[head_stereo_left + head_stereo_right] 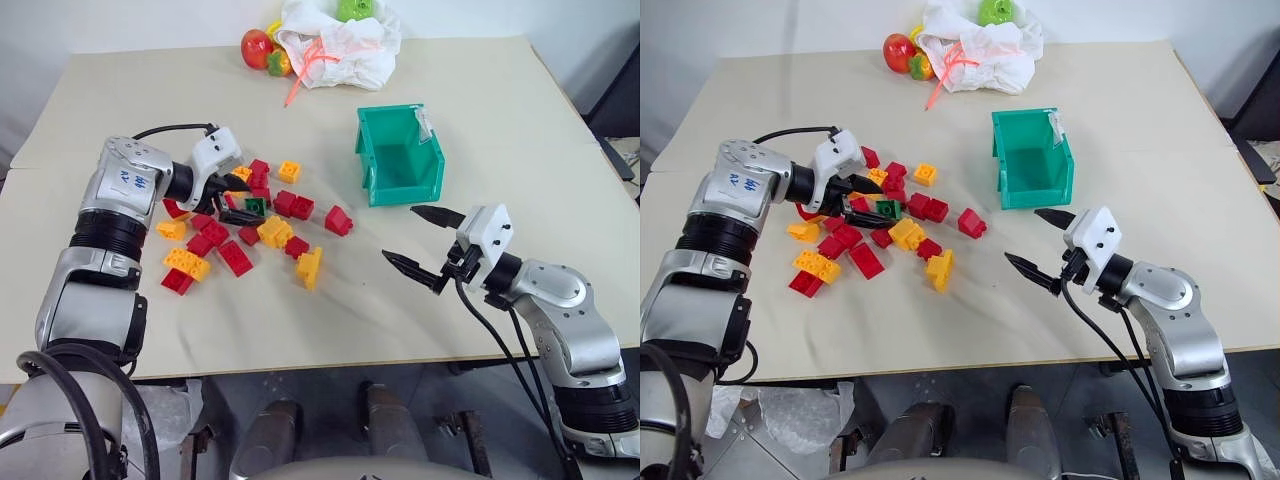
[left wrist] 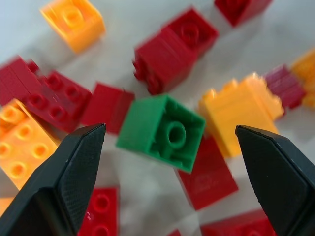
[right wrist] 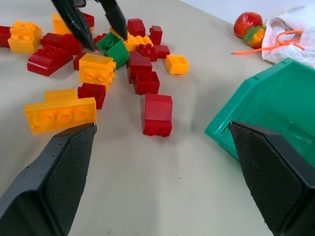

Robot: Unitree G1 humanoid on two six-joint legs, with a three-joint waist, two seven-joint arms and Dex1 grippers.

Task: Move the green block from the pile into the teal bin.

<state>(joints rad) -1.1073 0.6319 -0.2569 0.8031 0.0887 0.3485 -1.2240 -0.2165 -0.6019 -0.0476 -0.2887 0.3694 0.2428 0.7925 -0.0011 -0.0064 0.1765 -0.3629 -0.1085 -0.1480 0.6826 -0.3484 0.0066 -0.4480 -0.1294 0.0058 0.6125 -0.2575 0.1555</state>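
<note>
This looks like a robot test room, not a home. A plain flat beige table (image 1: 500, 300) stands by a bare white wall (image 1: 120, 25). Past the gripper on the left, small red and yellow plastic toy bricks (image 1: 240, 235) lie scattered, with a teal plastic bin (image 1: 400, 155), a crumpled white cloth bag (image 1: 340, 45) and plastic toy fruit (image 1: 262, 50) farther off.

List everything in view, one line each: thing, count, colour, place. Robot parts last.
green block: one, dark green, lying in the pile, between the left gripper's fingers, not gripped
pile: some two dozen bricks, red and yellow-orange, left part of the table
teal bin: one, teal, right of the pile
white bag: one, white with orange ties, far edge
fruit: red piece beside the bag, a light-green one on it
table: one, beige
left gripper: black fingers, open over the pile
right gripper: black fingers, open, near the bin's front
</note>
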